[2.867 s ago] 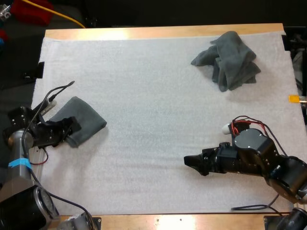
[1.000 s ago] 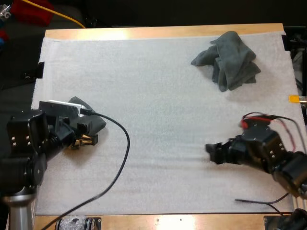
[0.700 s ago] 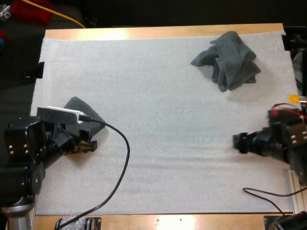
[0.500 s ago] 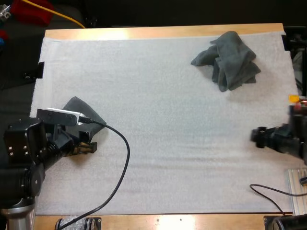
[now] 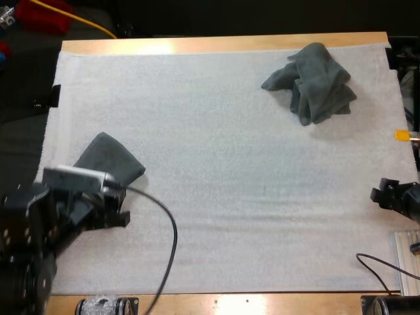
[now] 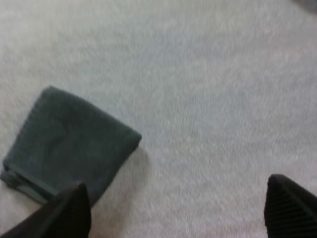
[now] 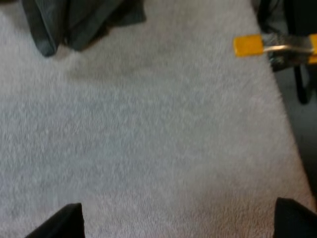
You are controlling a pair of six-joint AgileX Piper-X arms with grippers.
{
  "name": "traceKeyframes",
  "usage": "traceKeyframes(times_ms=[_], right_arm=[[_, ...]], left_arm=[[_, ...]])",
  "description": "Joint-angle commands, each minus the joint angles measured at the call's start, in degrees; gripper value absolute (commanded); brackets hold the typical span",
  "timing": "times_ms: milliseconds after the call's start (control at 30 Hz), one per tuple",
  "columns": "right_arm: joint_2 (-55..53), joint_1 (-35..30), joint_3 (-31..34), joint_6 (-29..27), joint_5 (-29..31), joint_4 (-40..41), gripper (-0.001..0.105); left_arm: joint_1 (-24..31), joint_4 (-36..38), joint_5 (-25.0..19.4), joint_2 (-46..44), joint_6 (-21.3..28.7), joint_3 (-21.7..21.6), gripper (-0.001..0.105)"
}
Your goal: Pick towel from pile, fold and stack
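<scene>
Now the left fingers (image 6: 69,210) hang wide apart at the desk's (image 5: 216,44) near-left corner, just beside the folded towel (image 5: 108,164), a flat grey-green square. Right fingers (image 7: 62,223), wide too, sit at the mat's (image 5: 216,164) right edge, well apart from the crumpled towel (image 5: 315,82) at the far right.

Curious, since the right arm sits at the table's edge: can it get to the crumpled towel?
Probably yes. Only bare mat lies between the right gripper and the crumpled towel, and the gripper is open and empty. Its stretch I can only guess.
</scene>
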Motion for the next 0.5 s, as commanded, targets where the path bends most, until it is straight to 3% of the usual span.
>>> traceKeyframes(times_ms=[0, 267, 467], right_arm=[[-1.3, -0.3, -0.4, -0.9, 0.2, 0.4, 0.073], [-8.4, -0.3, -0.4, -0.9, -0.8, 0.4, 0.073], [-14.2, -0.3, -0.3, -0.9, -5.0, 0.4, 0.073]], left_arm=[[-0.2, 0.1, -0.5, -1.8, -0.1, -0.3, 0.070], [-0.2, 0.5, -0.5, -12.0, -0.3, -0.3, 0.070], [-0.2, 3.2, -0.5, -17.8, -0.2, -0.3, 0.070]])
